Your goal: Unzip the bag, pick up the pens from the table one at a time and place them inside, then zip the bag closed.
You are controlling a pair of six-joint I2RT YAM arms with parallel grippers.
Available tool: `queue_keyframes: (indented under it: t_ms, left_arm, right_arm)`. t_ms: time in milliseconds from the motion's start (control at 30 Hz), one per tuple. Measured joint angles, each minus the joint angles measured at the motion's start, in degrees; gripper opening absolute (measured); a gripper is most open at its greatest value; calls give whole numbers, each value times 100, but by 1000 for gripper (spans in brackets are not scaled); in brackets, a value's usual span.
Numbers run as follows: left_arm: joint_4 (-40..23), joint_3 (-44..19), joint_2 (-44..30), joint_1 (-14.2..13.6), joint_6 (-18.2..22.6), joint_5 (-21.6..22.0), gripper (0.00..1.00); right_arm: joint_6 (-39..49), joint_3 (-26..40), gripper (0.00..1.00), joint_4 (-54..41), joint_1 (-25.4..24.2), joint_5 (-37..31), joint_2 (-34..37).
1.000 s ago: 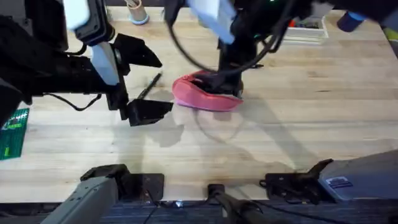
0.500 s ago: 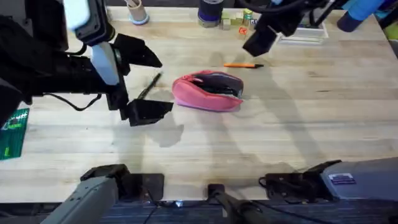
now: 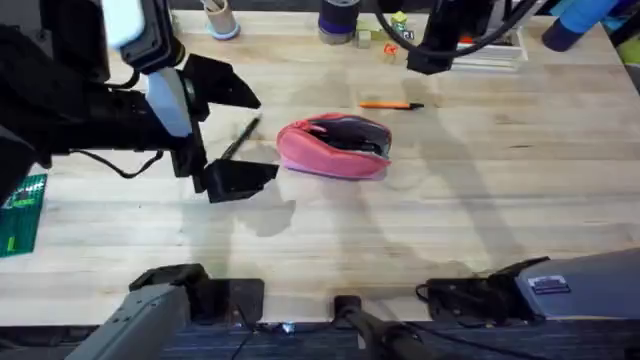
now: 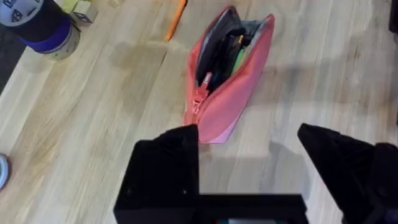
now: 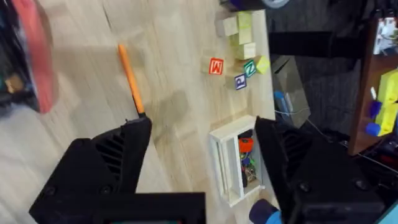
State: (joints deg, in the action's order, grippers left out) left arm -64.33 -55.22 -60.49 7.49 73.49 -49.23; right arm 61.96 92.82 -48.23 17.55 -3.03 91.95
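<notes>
The pink bag [image 3: 333,148] lies mid-table with its zipper open and dark things showing inside [image 4: 229,73]. An orange pen [image 3: 391,104] rests on the table just behind it, also seen as the orange pen [image 5: 130,78] in the right wrist view. A black pen [image 3: 241,137] lies left of the bag. My left gripper [image 3: 240,128] hangs open above the table to the bag's left, and the black pen shows between its fingers in the overhead view. My right gripper [image 5: 202,149] is open, raised over the far edge behind the orange pen.
At the back edge stand a purple tape roll [image 4: 38,23], small coloured cubes [image 5: 239,62] and a white box [image 5: 239,163] of small items. A green card [image 3: 20,212] lies at the left edge. Bare wood stretches in front of the bag.
My right arm has lifted off the bag and pulled back to the far edge, uncovering the orange pen. The bag and the left arm have stayed put.
</notes>
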Motion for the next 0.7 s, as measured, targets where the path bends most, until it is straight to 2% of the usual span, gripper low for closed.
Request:
queue_keyframes:
  t_ms: [300,700]
  left_arm:
    - [2,0,1,1,-1,0,993]
    - [2,0,2,0,-2,0,993]
  right_arm:
    - [403,0,995,56,-271,25,841]
    - [452,0,995,237,-311,554,1703]
